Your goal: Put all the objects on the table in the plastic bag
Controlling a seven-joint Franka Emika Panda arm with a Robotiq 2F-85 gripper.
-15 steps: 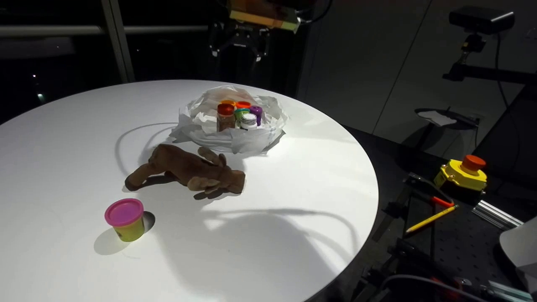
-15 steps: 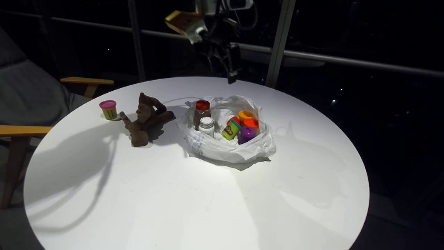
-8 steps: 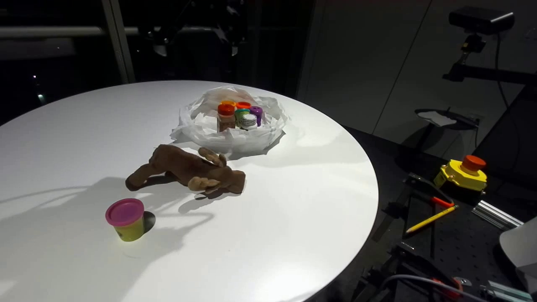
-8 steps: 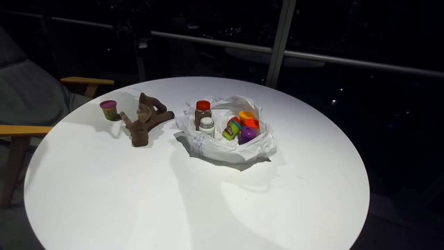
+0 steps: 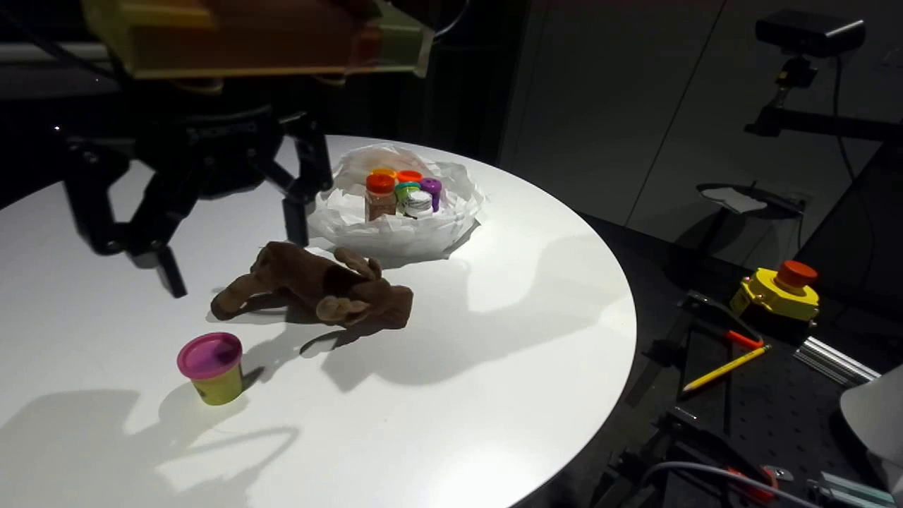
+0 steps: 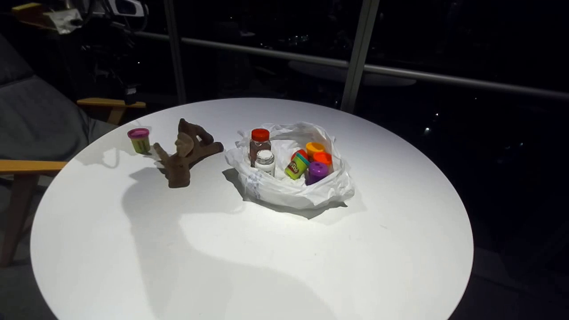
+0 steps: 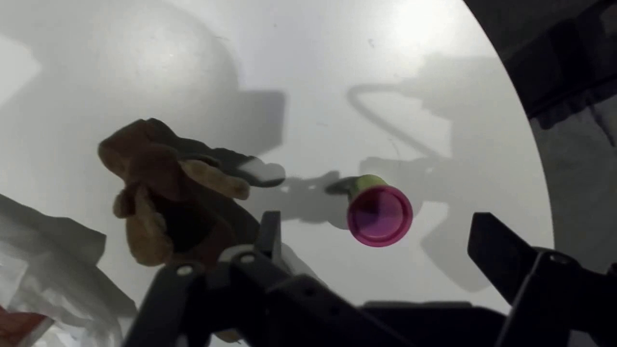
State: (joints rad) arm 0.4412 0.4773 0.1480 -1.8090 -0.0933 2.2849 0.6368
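While the pink-lidded cup (image 5: 213, 368) stands upright on the round white worktop (image 5: 465, 423), outside the plastic bag (image 6: 293, 195), the brown floppy toy (image 5: 310, 282) lies near it, sprawled between cup and bag. The bag sits open on the worktop, its wrinkled film bunched around the things inside. Within it a red-capped jar (image 6: 259, 148) stands upright just beside a white-capped bottle (image 6: 265, 164), while a teal-lidded cup (image 6: 297, 166) leans near a purple cup (image 6: 317, 172), an orange-red cup (image 6: 322, 158) and an orange-yellow cup (image 6: 315, 149); a red piece (image 6: 299, 154) shows behind the teal-lidded one, mostly hidden. The claw (image 5: 238, 267) hangs higher than the pink-lidded cup, apart from it, its jaws spread wide; in the wrist view that cup's lid (image 7: 380, 216) shows in the gap between the fingers (image 7: 499, 255). Past the worktop's edge, in an exterior view, a yellow box (image 5: 772, 302) with a red button (image 5: 797, 274) stands near a yellow pencil (image 5: 726, 367). In an exterior view a grey chair (image 6: 35, 115) with wooden armrests (image 6: 111, 103) stands beside the worktop, and a metal rail (image 6: 266, 53) runs across the dark background.
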